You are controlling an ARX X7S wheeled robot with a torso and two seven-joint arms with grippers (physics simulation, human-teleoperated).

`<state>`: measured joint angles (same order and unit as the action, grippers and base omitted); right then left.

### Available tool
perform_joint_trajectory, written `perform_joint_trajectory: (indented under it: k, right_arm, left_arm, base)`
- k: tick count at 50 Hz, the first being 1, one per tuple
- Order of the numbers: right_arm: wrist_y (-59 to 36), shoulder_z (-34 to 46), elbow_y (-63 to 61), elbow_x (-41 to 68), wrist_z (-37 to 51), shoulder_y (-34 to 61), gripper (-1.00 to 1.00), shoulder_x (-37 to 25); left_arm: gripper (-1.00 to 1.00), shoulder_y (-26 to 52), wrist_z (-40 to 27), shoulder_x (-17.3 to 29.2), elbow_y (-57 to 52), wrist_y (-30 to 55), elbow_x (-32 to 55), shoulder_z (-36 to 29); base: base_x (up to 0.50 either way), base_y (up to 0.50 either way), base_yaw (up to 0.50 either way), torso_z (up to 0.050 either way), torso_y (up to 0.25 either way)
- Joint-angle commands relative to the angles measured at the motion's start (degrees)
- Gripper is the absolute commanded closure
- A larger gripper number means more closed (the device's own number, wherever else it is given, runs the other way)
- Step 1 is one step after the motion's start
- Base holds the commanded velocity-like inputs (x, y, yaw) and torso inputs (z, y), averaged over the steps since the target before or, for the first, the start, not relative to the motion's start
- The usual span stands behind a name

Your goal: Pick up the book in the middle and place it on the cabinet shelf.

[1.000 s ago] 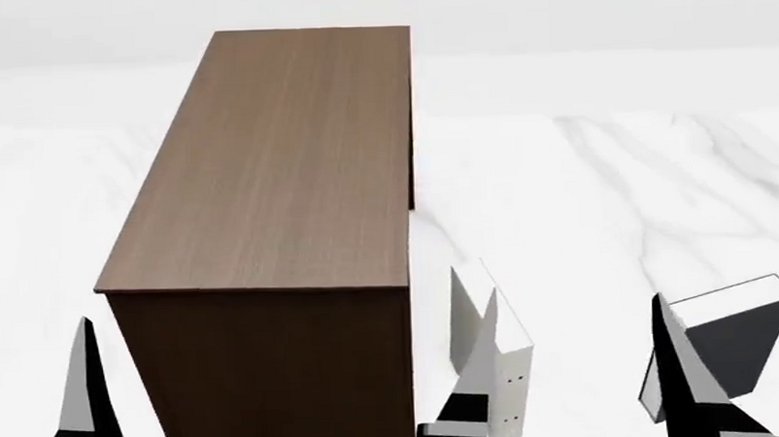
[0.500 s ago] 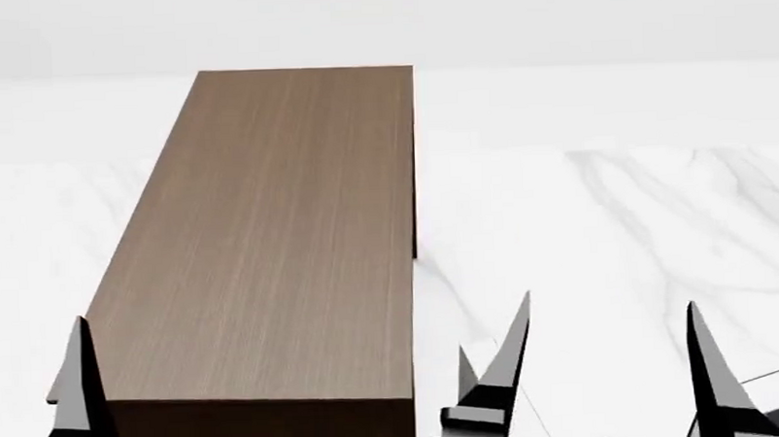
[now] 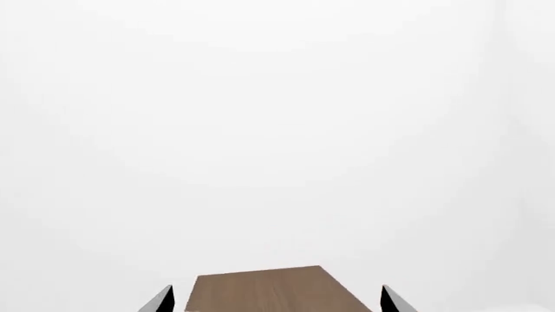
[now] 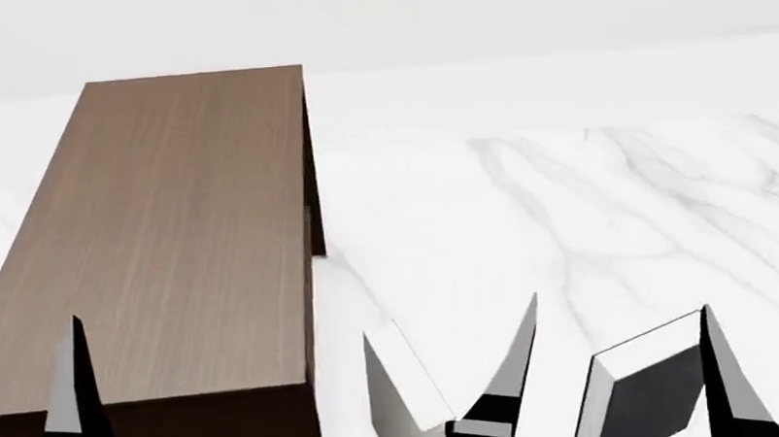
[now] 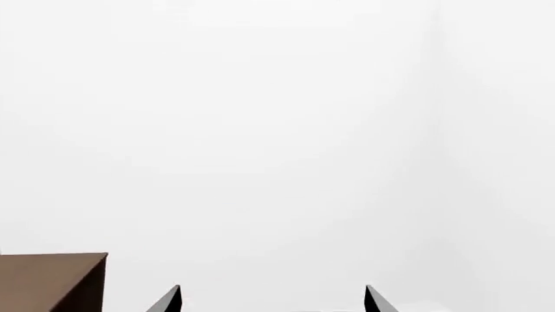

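The book (image 4: 648, 392), dark grey with a white edge, stands tilted on the white marble surface at the bottom right of the head view. It shows between the two raised fingers of my right gripper (image 4: 618, 303), which is open and holds nothing; in the right wrist view that gripper (image 5: 272, 289) has only empty white between its tips. The cabinet shelf (image 4: 169, 236), a long brown wood-grain top, fills the left side. My left gripper (image 3: 277, 289) is open, with the shelf's top (image 3: 260, 292) beyond it. One left finger (image 4: 72, 385) shows over the shelf's near end.
A paler off-white book (image 4: 399, 393) stands between the cabinet and my right gripper's left finger (image 4: 514, 360). The cabinet's dark brown side (image 4: 313, 182) faces the books. White marble surface (image 4: 558, 203) stretches to the right and back. A cabinet corner (image 5: 52, 279) appears in the right wrist view.
The head view has swung right: the cabinet has slid left in the picture, and both the dark grey book and the pale book show more fully at the bottom. Both grippers stay open.
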<state>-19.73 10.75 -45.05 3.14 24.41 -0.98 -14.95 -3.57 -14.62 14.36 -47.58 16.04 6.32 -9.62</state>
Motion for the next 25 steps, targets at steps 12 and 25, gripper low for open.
perform_joint_trajectory:
  k: [12, 25]
  right_arm:
    - [-4.3, -0.6, -0.2, 1.4, 2.1, 1.1, -1.0, 0.1]
    - [-4.9, -0.1, -0.9, 1.6, 2.4, 1.4, -1.0, -0.5]
  left_arm:
    - [-1.0, -0.7, -0.5, 1.6, -0.4, -1.4, 1.1, -0.7]
    - [-1.0, -0.7, -1.6, 2.1, -1.5, -0.6, 1.9, -0.2]
  base:
    - [0.0, 0.0, -0.17, 0.024, 0.0]
    - [0.0, 0.0, 0.0, 0.05, 0.0]
